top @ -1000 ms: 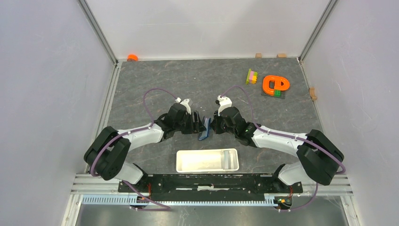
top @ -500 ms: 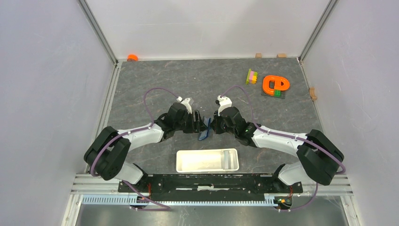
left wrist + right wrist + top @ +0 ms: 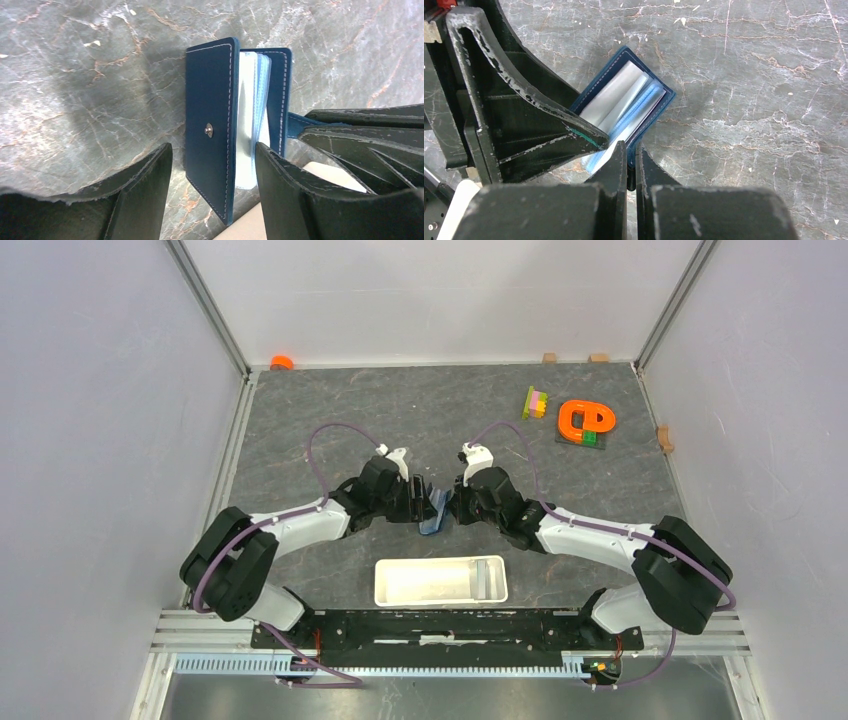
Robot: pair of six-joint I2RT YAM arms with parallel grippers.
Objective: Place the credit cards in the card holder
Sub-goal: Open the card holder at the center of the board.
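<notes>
Pinching one cover of the navy-blue folding card holder (image 3: 210, 100), the right gripper (image 3: 630, 150) could lose it if the open left gripper (image 3: 214, 150) tugs hard.

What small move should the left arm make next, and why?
Probably close the left gripper on the snap cover of the wallet: its fingers are open, straddling that cover, while the right gripper is shut on the opposite edge. Then the wallet could be spread open.

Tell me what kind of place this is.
Most likely a robot test cell in a lab, not a home: plain white panels in metal framing wall off a grey stone-pattern table, two arms are bolted to a rail at its edge, and toy blocks lie about.
</notes>
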